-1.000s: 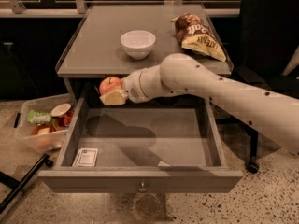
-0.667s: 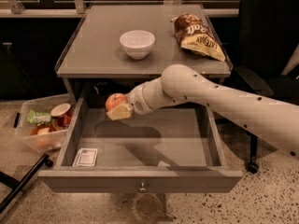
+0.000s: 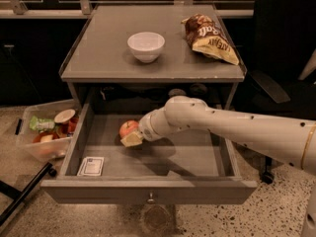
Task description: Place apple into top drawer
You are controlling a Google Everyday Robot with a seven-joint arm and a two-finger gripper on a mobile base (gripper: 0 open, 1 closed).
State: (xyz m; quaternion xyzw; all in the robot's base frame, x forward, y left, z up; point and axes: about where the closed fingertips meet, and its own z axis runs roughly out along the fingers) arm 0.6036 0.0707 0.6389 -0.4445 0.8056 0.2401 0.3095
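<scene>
The top drawer (image 3: 98, 191) stands pulled wide open across the lower middle of the frame, its flat grey front panel nearest the camera with a small round metal knob (image 3: 151, 198) at its centre. The white arm (image 3: 237, 130) comes in from the right edge and crosses over the drawer's right half, ending at the gripper (image 3: 130, 135) just left of centre, inside the drawer's outline.

The apple (image 3: 128, 128) sits at the very tip of the gripper, red-orange with a paler patch, over the left-rear part of the drawer floor and near its left wall. The jaws are starting to open around the fruit. One pale yellowish pad is at its lower right side, and the other is hidden behind the apple. Whether the apple's underside touches the drawer floor cannot be told.

In the drawer's front left corner lies a small white card (image 3: 91, 166), well apart from the apple.

On the grey tabletop (image 3: 94, 58) above the drawer, a white bowl (image 3: 146, 46) stands near the middle. A brown and yellow snack bag (image 3: 211, 38) lies toward the upper right. At the left of the frame, beside the cabinet on the speckled floor, a clear plastic tub (image 3: 29, 149) holds small red, white and green food pieces. A dark office chair (image 3: 284, 48) fills the upper right corner.
</scene>
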